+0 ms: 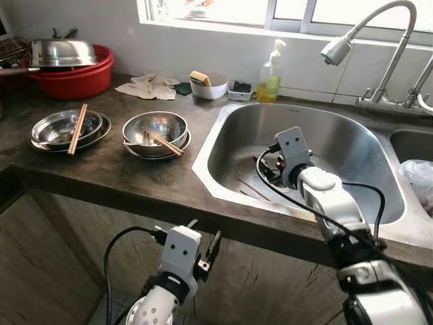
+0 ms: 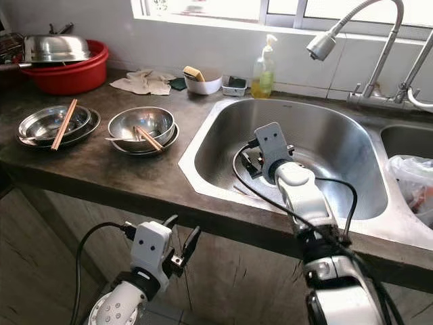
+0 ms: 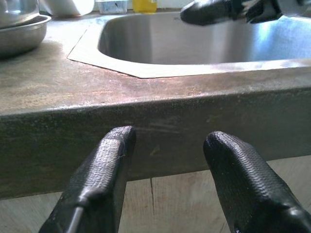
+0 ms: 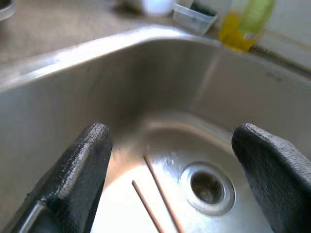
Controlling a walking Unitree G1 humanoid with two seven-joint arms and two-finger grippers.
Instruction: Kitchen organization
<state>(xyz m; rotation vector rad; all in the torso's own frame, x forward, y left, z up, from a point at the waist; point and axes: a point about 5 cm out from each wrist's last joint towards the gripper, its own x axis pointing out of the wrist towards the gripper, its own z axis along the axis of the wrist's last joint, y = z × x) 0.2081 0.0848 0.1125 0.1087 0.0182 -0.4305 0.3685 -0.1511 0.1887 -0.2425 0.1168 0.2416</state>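
1. Here the right pincer (image 4: 170, 179) hangs inside the sink (image 1: 233, 139), its fingers spread wide apart with nothing between them.
2. Two chopsticks (image 4: 158, 196) lie flat on the sink floor just beside the drain (image 4: 208, 187), under that open pincer and not touching it.
3. The left pincer (image 3: 167, 179) is low at the near edge of the desk (image 1: 95, 176), in front of the cabinet face, fingers parted and holding nothing.
4. On the desk left of the sink sit two stacks of steel bowls: the left bowls (image 1: 64, 128) carry chopsticks across the rim, and the nearer-to-sink bowls (image 1: 155, 132) hold another pair inside.
5. At the far left a red basin (image 1: 74, 78) holds a steel pot.
6. Along the far wall stand a crumpled cloth (image 1: 149, 87), a white bowl with a sponge (image 1: 208, 84) and a soap bottle (image 1: 270, 78).
7. A faucet (image 1: 375, 34) arches over the sink's far right.
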